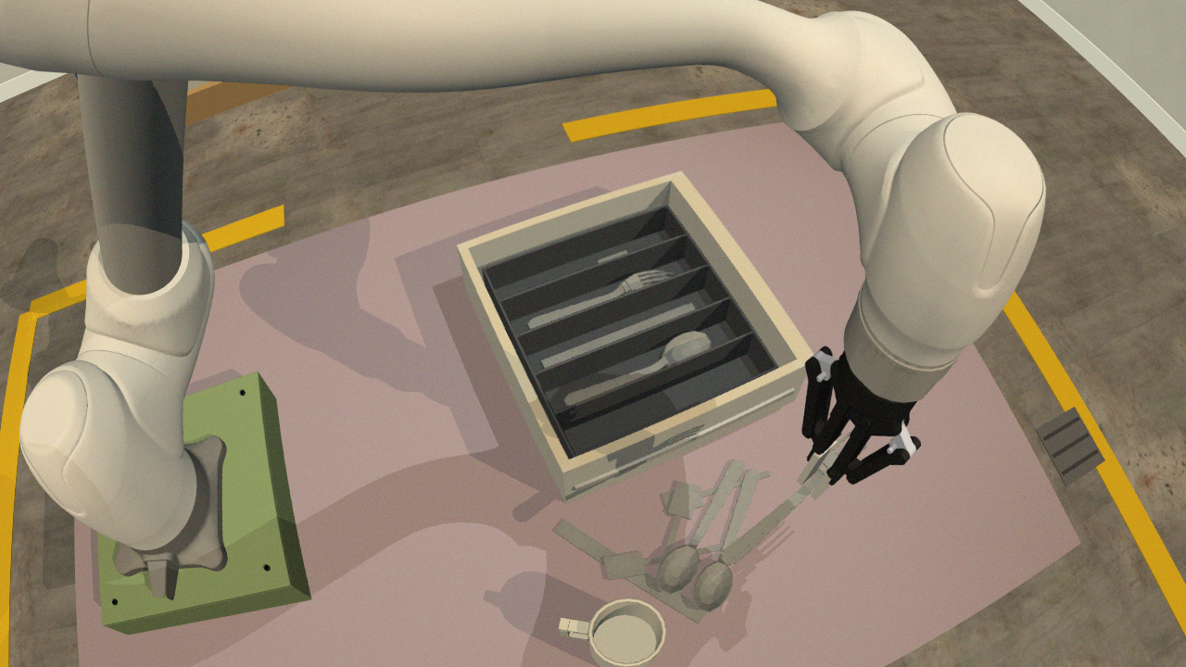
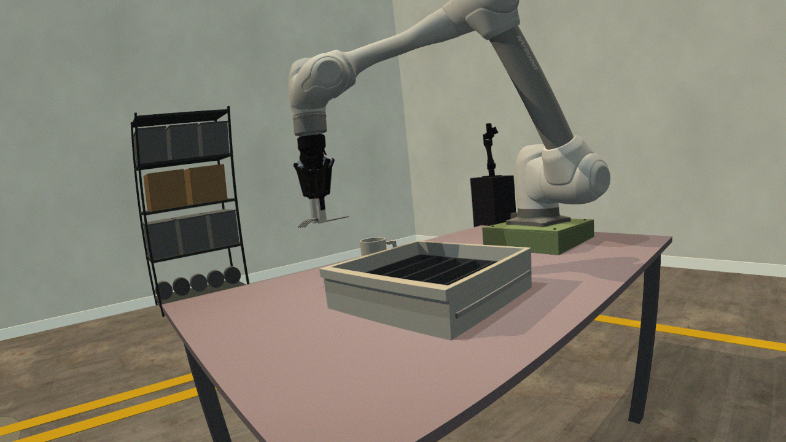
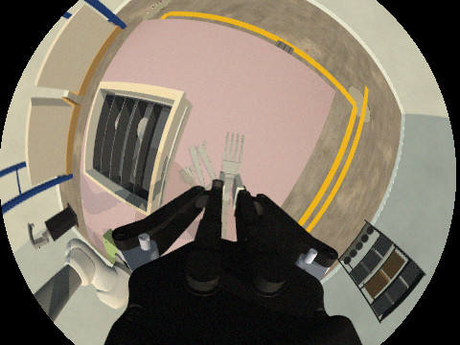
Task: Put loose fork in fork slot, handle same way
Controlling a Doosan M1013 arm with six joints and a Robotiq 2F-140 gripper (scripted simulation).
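My gripper (image 1: pixel 833 466) is shut on the loose fork (image 1: pixel 788 508) near its middle and holds it level, well above the table, off the tray's near right corner. In the side view the gripper (image 2: pixel 317 211) hangs left of the tray (image 2: pixel 428 281) with the fork (image 2: pixel 317 220) crosswise under it. In the wrist view the fork's tines (image 3: pixel 233 149) stick out past the fingertips. The tray (image 1: pixel 632 335) has several long slots. One fork (image 1: pixel 599 296) lies in the second slot from the far side, tines to the right.
A knife (image 1: pixel 617 335) and a spoon (image 1: pixel 640 367) lie in other tray slots. Two loose spoons (image 1: pixel 696 572) and flat utensils (image 1: pixel 622 563) lie on the table in front of the tray. A mug (image 1: pixel 625 635) stands near the table's edge. The arm's green base (image 1: pixel 207 506) is at left.
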